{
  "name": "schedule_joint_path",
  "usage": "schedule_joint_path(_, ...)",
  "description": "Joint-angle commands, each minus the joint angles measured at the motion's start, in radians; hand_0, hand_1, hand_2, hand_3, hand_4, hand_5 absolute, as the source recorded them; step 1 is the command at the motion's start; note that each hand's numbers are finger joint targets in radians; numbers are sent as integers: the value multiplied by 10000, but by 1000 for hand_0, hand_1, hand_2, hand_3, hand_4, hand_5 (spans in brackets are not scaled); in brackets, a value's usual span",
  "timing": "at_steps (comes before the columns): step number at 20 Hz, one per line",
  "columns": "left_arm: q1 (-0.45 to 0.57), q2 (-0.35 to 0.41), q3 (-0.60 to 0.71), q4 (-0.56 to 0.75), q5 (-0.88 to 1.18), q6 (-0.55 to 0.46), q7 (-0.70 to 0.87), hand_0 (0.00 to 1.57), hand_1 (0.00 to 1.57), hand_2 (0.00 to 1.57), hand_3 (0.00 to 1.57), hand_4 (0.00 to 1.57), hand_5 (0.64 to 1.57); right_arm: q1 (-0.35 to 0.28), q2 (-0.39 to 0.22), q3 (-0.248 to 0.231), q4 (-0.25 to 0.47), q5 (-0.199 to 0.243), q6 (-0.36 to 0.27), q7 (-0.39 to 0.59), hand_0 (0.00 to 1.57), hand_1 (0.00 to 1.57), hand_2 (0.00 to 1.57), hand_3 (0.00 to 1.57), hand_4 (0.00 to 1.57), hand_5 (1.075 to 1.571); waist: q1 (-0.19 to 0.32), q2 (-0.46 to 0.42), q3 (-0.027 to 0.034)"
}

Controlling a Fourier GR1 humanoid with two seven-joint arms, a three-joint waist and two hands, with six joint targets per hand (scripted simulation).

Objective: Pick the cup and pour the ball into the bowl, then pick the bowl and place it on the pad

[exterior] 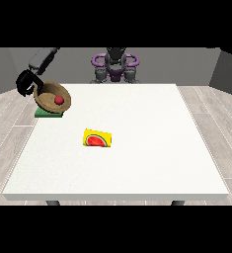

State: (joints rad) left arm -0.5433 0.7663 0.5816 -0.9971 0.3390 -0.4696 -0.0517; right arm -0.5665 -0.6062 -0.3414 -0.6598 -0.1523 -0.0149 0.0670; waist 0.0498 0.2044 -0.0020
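Now my hand at the view's left (pixel 24 82) gripped the tilted brown wooden bowl (pixel 52 97), red ball (pixel 58 100) inside, flat green pad (pixel 48 113) directly at six o'clock.

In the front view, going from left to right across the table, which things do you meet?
Hand → bowl with the ball inside, above the green pad → watermelon cup.
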Motion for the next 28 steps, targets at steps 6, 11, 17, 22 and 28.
schedule_joint_path(6,8,457,176,-187,335,-29,37,0,0,0,0,1192,1561,-58,-412,-1028,1101,-793,320,-359,1571,1571,1571,875,710,1571,155,430,30)
schedule_joint_path(11,5,111,-112,-538,272,389,144,0,0,0,0,1195,1561,-78,-804,-848,1195,-294,-339,-656,1571,1571,1571,977,0,1554,17,322,30)
schedule_joint_path(17,399,731,279,699,217,-581,-1220,0,0,0,0,1190,1562,-458,-78,-1021,716,-589,-1287,-631,1451,1451,1393,799,0,1536,282,690,16)
schedule_joint_path(22,192,1109,260,1092,376,-592,-796,0,0,0,0,1191,1565,-366,648,-764,715,-506,-1605,-950,1434,1434,1376,670,0,1534,100,375,22)
schedule_joint_path(28,-324,1406,225,877,664,-690,-584,0,0,0,0,1194,1569,-902,-34,-269,1054,73,-1184,-907,194,194,412,787,0,1454,400,1085,23)
